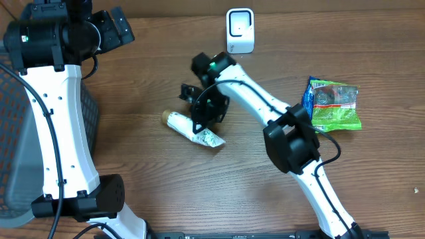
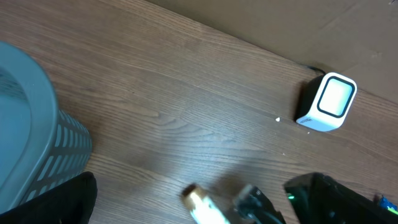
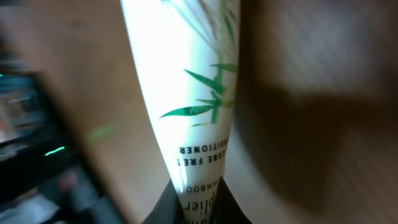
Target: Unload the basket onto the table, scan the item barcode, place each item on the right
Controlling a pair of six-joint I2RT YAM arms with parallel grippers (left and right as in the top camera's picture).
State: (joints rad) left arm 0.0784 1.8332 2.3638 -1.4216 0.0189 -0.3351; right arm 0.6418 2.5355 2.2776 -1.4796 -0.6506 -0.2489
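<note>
Our brown bench (image 1: pixel 146 73) has a grey basket (image 1: pixel 10 153) at its left edge. The white tube (image 1: pixel 194 130) lies in the middle, well apart from the scanner (image 1: pixel 240 30). Our right end effector (image 1: pixel 202 113) pinches the tube. Our left end effector (image 1: pixel 119 28) is spread wide and holds nothing. We think the tube is light, soft and slippery, so a gentle squeeze near its middle seems best. We cannot see a barcode, and the close view is blurry.

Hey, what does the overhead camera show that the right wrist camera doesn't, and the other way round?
Overhead only: the white scanner, the green snack bag, the grey basket and the left arm. Right wrist only: the lettering printed on the white tube. Both: that tube, clamped in the right gripper.
</note>
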